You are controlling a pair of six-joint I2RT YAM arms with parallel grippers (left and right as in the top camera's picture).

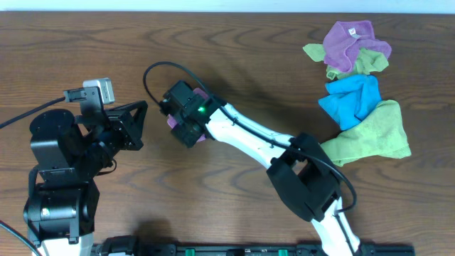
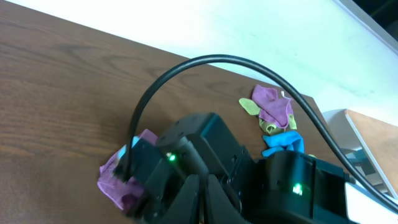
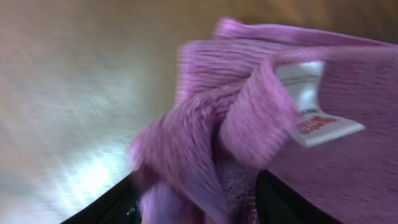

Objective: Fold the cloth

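Observation:
The lilac cloth (image 3: 249,106) lies bunched on the brown table, its white tag (image 3: 314,109) facing up. My right gripper (image 3: 196,199) is right down on it. The two dark fingers stand well apart, with a thick fold of the cloth between them. In the overhead view the right wrist covers most of the cloth (image 1: 202,135), so only purple edges show. Just left of the cloth, my left gripper (image 1: 138,124) is shut and empty. In its own view the left gripper (image 2: 202,205) points at the right wrist, with the cloth (image 2: 118,180) at the lower left.
A heap of other cloths lies at the far right: a purple one (image 1: 348,39) with yellow-green around it, a blue one (image 1: 352,96) and a yellow-green one (image 1: 373,135). The right arm's black cable (image 1: 160,67) loops above the wrist.

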